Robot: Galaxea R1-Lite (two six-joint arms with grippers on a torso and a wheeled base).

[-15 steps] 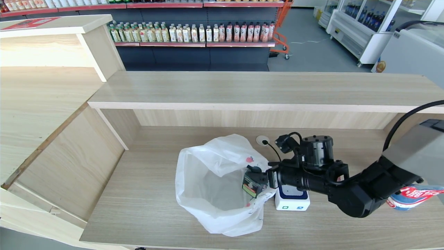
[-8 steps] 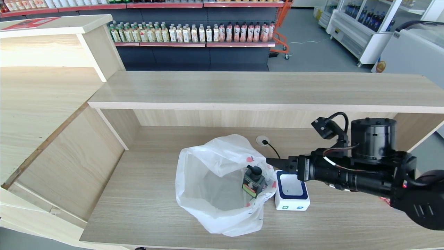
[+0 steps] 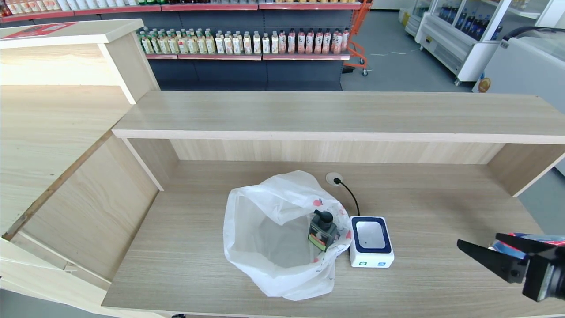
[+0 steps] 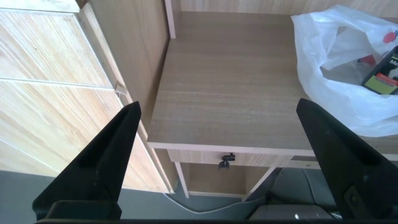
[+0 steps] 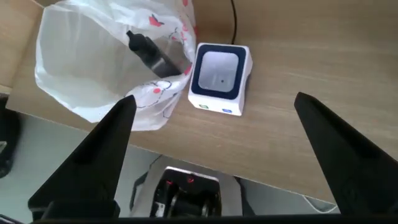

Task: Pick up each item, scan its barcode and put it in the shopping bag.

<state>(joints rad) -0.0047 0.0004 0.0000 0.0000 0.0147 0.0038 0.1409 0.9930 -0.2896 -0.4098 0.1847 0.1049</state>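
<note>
Matte black on right gripper (image 3: 477, 238) and left gripper (image 4: 217, 104) alike: long, flat-sided wedge fingers (image 5: 87, 162) tapering to blunt tips, mounted on a boxy black wrist block (image 3: 545, 276).

I see the white shopping bag (image 3: 265, 234) sitting open on the counter (image 3: 190, 269), thin and crinkly, with little red marks on it. Inside it, on the side next to the scanner (image 3: 371, 242), a dark bottle (image 3: 323, 229) with a black pump top stands a bit tilted. The scanner, a white box with a blue rim, sits just beside the bag. A blue and red pack (image 3: 547, 240) peeks in at the counter's far right.
</note>
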